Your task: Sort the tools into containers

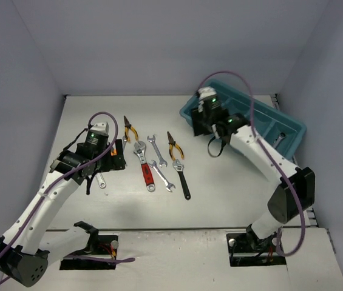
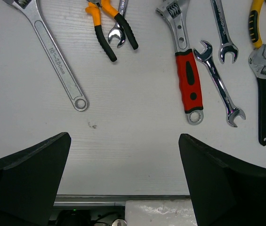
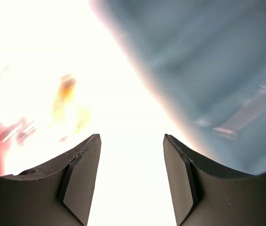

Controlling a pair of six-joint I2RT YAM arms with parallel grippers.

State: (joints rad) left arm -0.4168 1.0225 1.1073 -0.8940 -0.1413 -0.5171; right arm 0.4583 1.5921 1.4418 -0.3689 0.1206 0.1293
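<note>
**Right pincer.** The right pincer (image 3: 132, 141) has its fingers apart with nothing between them. It hangs over the boundary between the tabletop (image 1: 220, 194) and the near-left side of the teal tray (image 1: 274, 112). Its wrist view is badly blurred and overexposed. It shows teal plastic at the upper right and white glare at the left.

**Container.** The tray sits at the far right of the tabletop, set at an angle. The right arm hides much of it. One small silver tool (image 1: 278, 139) lies in a compartment toward the tray's right end. Which compartment it is cannot be told.

**Left pincer.** The left pincer (image 2: 124, 141) has its fingers wide apart and holds nothing. It is poised above bare tabletop just short of the row of tools.

**Tools on the tabletop, left to right:**
- a long silver adjustable wrench (image 2: 57, 56), lying at a slant
- orange-and-black pliers (image 2: 111, 26), lying across a small silver wrench (image 2: 118, 30)
- a red-handled adjustable wrench (image 2: 185, 70)
- a silver double open-end wrench (image 2: 220, 84), just beside the red-handled one
- a second silver wrench (image 2: 222, 33)
- yellow-handled pliers (image 2: 264, 23)
- a black-handled adjustable wrench (image 2: 263, 89)

All of these lie flat and outside the tray.

**Arm pose.** The left arm reaches forward and inward from its base, its wrist turned toward the tools. The right arm rises from its base, bends at the elbow and stretches far-left, with its wrist above the tray's left end.
</note>
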